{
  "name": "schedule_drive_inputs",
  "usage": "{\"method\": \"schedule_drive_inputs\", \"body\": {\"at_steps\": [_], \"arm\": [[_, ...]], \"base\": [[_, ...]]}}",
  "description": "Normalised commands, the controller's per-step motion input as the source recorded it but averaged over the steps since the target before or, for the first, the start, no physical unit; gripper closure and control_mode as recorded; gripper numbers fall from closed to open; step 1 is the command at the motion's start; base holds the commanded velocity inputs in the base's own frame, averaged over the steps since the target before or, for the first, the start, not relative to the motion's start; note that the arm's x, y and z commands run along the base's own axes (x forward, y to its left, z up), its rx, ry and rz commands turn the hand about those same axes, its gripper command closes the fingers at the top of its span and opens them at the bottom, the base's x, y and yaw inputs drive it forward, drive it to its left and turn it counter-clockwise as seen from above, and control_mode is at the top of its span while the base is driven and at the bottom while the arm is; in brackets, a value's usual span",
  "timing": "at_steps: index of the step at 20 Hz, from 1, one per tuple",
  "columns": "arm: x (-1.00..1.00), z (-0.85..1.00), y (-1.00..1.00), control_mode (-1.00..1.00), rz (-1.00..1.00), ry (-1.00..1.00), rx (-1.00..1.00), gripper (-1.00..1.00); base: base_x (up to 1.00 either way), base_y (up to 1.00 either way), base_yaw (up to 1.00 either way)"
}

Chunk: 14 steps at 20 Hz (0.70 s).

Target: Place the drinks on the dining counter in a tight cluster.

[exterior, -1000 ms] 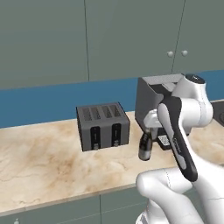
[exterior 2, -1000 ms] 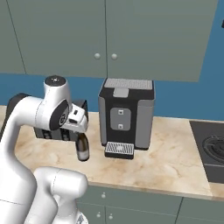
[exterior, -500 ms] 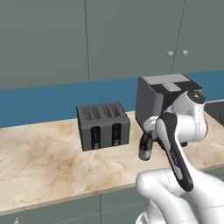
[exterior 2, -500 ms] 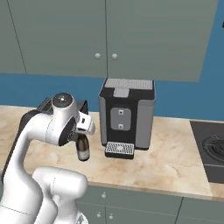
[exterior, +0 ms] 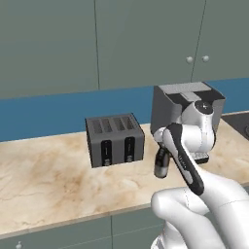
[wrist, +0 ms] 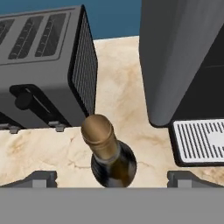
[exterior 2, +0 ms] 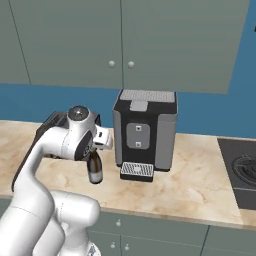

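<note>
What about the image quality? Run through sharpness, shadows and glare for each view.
Left base view: soft and coarse; toaster evenly lit, no glare.
Right base view: flat, even light; only a faint shadow under the coffee machine.
Hand view: sharpest; the bottle looms large between the open gripper tips, with a dull sheen.

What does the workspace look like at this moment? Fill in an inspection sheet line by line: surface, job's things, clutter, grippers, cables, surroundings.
Surface: beige veined marble worktop, bare in front of the appliances.
Job's things: one dark glass bottle with a tan cap stands upright on the worktop between the toaster and the coffee machine, touching neither.
Clutter: dark grey four-slot toaster; grey box-shaped coffee machine with a slotted drip tray.
Grippers: two-finger gripper open, just above the bottle, fingertips to either side of it, not gripping.
Cables: nothing seen.
Surroundings: grey-green wall cabinets with round knobs, blue wall strip, dark hob at the right edge.
</note>
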Motion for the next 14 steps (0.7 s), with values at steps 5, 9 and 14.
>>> {"method": "schedule_drive_inputs", "body": {"at_steps": [5,9,14], "arm": [[0.0,0.0,0.0,-1.0,0.0,0.2,-0.08,-1.0],[-0.01,-0.03,0.0,-1.0,0.0,0.01,0.0,-1.0],[0.0,-0.35,0.01,-1.0,0.0,-0.02,0.0,-1.0]], "base": [[0.0,0.0,0.0],[0.0,0.0,0.0],[0.0,0.0,0.0]]}}
